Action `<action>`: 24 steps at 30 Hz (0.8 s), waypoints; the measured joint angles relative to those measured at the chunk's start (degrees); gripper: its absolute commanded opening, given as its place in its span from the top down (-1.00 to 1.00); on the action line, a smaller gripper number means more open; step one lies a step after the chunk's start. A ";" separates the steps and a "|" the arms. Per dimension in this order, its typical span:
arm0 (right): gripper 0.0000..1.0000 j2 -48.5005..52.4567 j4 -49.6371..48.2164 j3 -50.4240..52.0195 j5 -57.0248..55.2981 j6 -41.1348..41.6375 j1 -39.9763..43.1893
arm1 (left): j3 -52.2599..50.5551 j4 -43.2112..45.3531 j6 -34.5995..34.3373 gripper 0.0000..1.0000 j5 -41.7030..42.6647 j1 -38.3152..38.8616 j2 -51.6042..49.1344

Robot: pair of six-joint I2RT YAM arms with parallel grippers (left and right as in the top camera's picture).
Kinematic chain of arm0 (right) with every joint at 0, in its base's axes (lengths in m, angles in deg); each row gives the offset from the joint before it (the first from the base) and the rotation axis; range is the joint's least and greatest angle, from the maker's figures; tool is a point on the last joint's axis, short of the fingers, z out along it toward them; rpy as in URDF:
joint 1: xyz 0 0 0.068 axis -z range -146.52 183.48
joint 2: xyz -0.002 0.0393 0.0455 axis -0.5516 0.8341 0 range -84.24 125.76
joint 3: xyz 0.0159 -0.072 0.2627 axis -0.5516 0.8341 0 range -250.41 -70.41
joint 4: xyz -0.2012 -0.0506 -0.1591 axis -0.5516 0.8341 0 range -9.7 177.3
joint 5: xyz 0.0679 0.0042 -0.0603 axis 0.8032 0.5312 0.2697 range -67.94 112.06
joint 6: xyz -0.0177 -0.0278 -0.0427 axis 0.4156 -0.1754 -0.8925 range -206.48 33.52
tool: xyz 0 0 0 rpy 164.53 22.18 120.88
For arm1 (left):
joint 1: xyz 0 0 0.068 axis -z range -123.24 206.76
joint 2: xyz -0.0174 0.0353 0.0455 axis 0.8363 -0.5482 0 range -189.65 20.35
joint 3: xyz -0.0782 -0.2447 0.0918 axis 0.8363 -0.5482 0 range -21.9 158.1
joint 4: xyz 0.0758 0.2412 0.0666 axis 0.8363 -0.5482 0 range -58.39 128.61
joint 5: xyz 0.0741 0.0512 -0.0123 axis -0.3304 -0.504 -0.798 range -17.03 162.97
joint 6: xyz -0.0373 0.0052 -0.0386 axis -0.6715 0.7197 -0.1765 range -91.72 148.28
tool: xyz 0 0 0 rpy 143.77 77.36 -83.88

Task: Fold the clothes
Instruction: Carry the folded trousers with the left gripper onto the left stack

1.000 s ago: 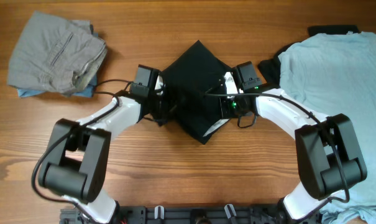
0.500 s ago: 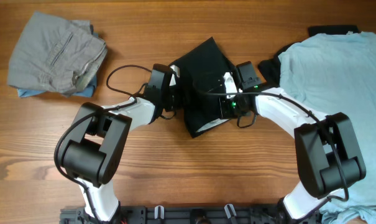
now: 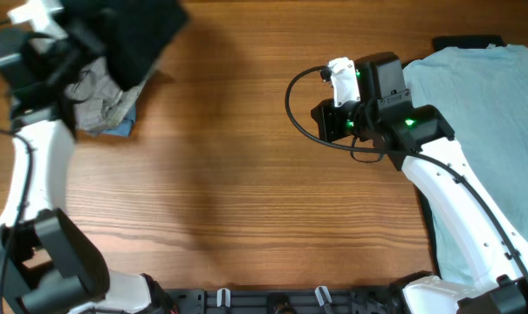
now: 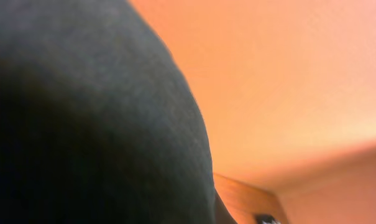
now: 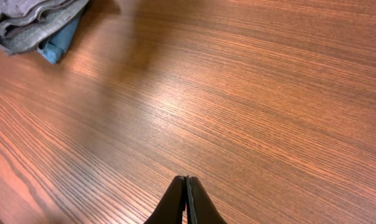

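Black shirt was in a flat folded panel at the far-left corner, up at the left gripper and overlapping the grey trousers in the overhead view. Whether it was touching them or lifted clear, I couldn't tell. In the left wrist view the shirt filled most of the frame and hid the fingers, so I couldn't tell if that gripper was clamped on it. It probably was, given how the cloth hung there.

Right gripper was over bare table, well apart from the shirt. Its fingers were pressed together with nothing between them.

Trousers sat folded on a blue piece. Light-blue T-shirt lay spread along the right edge, partly under the right arm.

Handling guess:
- The shirt looked light, limp and thick-ish. It had no stiffness, so it would sag and collapse wherever it wasn't held.
- It didn't look slippery and isn't fragile. A pinch should hold, but it could catch several layers at once.
- Best hold is an edge or corner such as a hem or shoulder, one per gripper, so it could be kept flat.
- A hold in mid-panel would only drag the folds about.
- Risk: the trailing cloth could snag the trousers pile and pull it apart.
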 measured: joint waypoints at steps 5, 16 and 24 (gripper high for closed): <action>0.91 0.00 0.09 0.00 0.00 0.68 0.00 | 0.15 -14.08 5.75 -1.00 -1.77 -12.72 -11.28; 0.91 -1.18 2.08 0.00 -0.87 1.49 -0.02 | 0.24 -41.27 20.37 -1.00 -0.44 -21.62 8.28; -1.00 -25.51 3.50 -6.86 -9.46 2.97 0.00 | 0.59 -68.28 44.54 -1.00 -2.23 0.59 41.72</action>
